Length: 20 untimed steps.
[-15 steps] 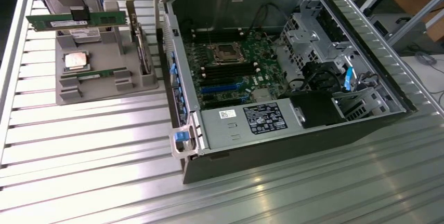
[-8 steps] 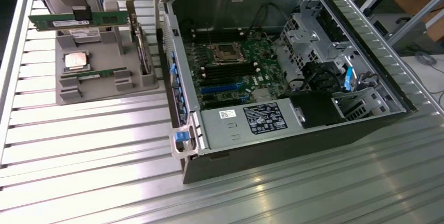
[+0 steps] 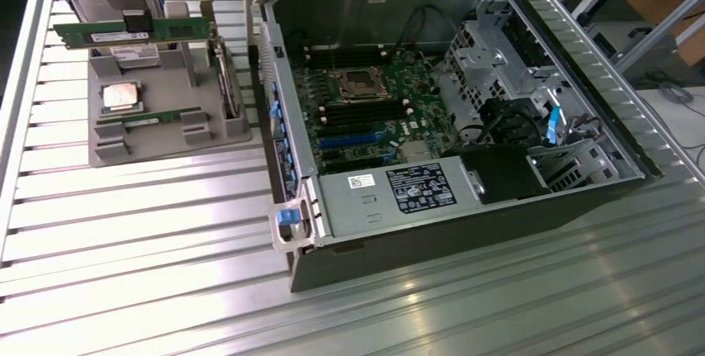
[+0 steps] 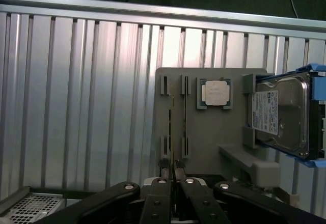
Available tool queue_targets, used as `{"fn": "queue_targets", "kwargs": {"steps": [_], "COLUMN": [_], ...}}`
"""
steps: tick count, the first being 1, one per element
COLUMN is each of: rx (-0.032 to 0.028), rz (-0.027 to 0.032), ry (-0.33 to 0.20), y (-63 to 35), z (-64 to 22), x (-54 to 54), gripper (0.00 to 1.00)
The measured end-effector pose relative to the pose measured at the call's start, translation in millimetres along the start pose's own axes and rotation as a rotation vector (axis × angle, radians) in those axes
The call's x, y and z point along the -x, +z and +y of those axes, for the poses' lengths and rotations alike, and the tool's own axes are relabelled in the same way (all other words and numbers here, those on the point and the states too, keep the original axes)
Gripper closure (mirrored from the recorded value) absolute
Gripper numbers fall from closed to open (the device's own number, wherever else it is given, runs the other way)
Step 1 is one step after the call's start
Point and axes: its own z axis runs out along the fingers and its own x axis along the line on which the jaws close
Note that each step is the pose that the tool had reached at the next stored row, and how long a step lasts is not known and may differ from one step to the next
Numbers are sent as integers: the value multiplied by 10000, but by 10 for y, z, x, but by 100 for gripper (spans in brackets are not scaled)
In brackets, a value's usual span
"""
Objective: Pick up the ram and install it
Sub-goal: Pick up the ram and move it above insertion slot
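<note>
Exterior view | we see the pincer (image 3: 134, 19) clenched on the ram (image 3: 105, 35) at mid-length, aloft over the grey tray (image 3: 160, 143); light, stiff, fragile, we reckon | best held by the long edges, off chips and contacts

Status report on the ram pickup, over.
Gripper shut on the ram. Ram at the gray holder, second ram slotted beside it. Nothing seen in the way of the open computer case.
</note>
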Motion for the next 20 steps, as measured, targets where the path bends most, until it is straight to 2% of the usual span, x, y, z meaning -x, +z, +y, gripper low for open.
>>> {"fn": "queue_targets", "kwargs": {"steps": [20], "rx": [54], "rz": [-5], "ry": [1], "y": [-12], "z": [-207], "x": [-16], "gripper": [87]}}
